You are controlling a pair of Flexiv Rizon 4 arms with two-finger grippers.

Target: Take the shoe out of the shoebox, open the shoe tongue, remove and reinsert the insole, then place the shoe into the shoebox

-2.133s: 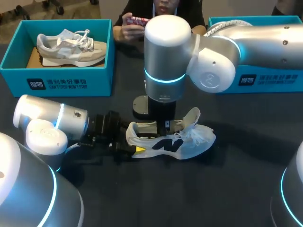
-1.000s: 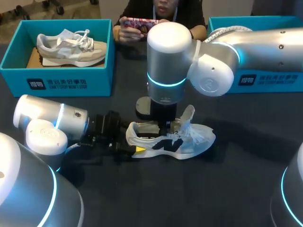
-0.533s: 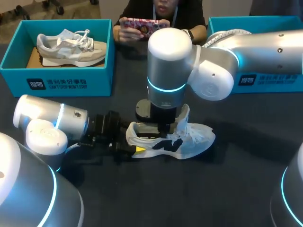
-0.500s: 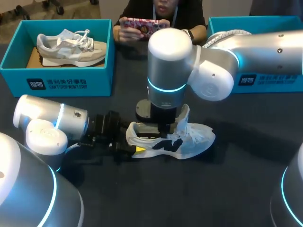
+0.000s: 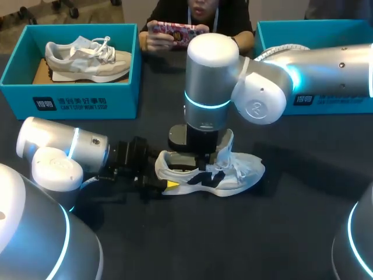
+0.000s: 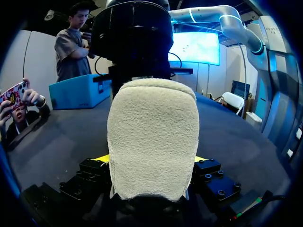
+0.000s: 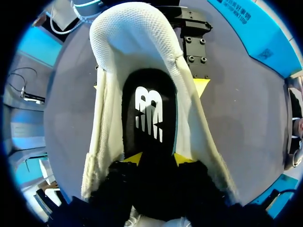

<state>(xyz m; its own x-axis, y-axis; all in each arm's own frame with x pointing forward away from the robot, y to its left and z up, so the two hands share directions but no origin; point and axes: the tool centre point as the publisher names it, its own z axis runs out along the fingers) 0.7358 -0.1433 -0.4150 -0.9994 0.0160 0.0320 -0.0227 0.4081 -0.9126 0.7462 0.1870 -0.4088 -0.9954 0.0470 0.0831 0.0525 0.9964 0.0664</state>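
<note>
A white mesh shoe (image 5: 236, 172) lies on its sole on the dark table, toe to the right. My left gripper (image 5: 166, 184) holds its fuzzy cream heel (image 6: 151, 137), one yellow tip on each side of it. My right arm stands upright over the shoe. Its gripper (image 5: 201, 158) is down inside the shoe's mouth, with the raised tongue (image 5: 226, 140) leaning against it. In the right wrist view the black insole (image 7: 149, 113) with a white logo lies in the shoe (image 7: 135, 28), and my right gripper (image 7: 158, 158) is partly open and closing at its near part.
A teal shoebox (image 5: 70, 99) at the back left holds another pale shoe (image 5: 87, 55). A second teal box (image 5: 332, 99) stands at the back right, behind my right arm. Bare dark table lies in front of the shoe.
My right arm has shifted slightly to the right, towards the toe, with its gripper staying inside the shoe. The tongue now stands closer against it. My left arm and the shoe have not moved.
</note>
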